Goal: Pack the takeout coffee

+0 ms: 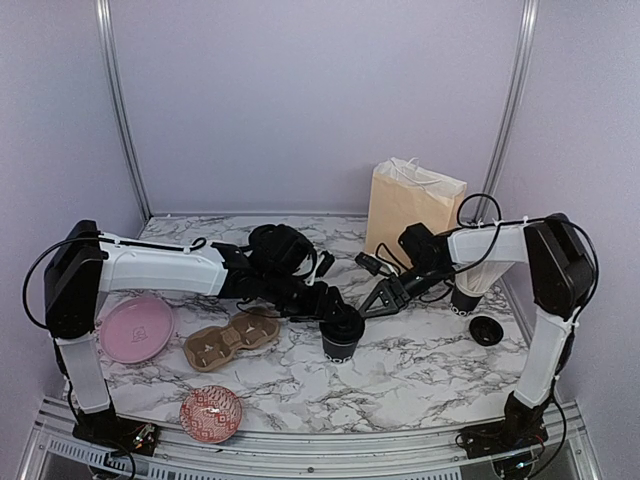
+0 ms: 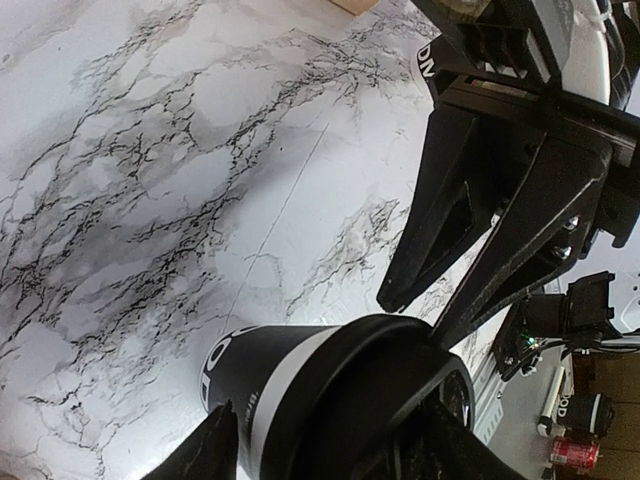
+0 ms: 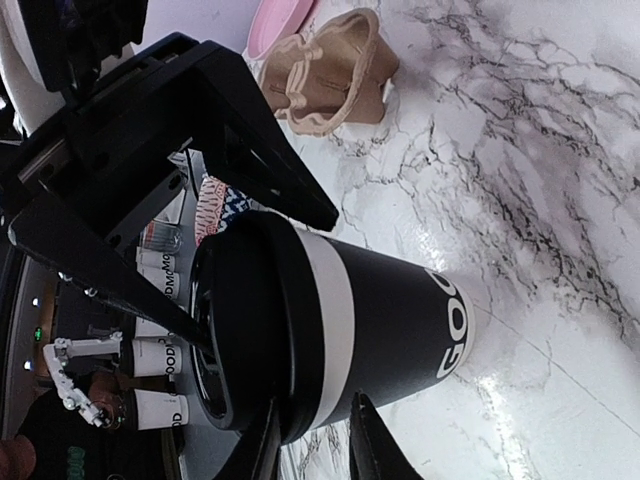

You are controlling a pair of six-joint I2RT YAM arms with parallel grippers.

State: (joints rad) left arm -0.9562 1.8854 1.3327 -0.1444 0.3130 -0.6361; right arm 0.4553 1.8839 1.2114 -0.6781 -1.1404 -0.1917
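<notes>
pink plate (image 1: 135,328): lies flat at the left of the desk (image 1: 420,370), beside the left arm.
patterned bowl (image 1: 211,413): red and white, at the near edge, nearer than the plate.
cardboard carrier (image 1: 232,340): just right of the plate, its cup wells unfilled.
left gripper (image 1: 333,310): over the middle of the desk, with its fingers spread to either side of the lid on the cup. I cannot tell whether they press it.
lidded coffee cup (image 1: 342,340): upright at the middle of the desk, a black lid on top, between the two grippers.
right gripper (image 1: 368,308): fingers a little apart, pinching nothing, their tips at the lid's rim.
paper bag (image 1: 412,205): brown, upright at the far edge.
second coffee cup (image 1: 463,302): upright at the right, partly hidden behind the right arm.
loose lid (image 1: 486,330): black, on the desk just right of that cup.
</notes>
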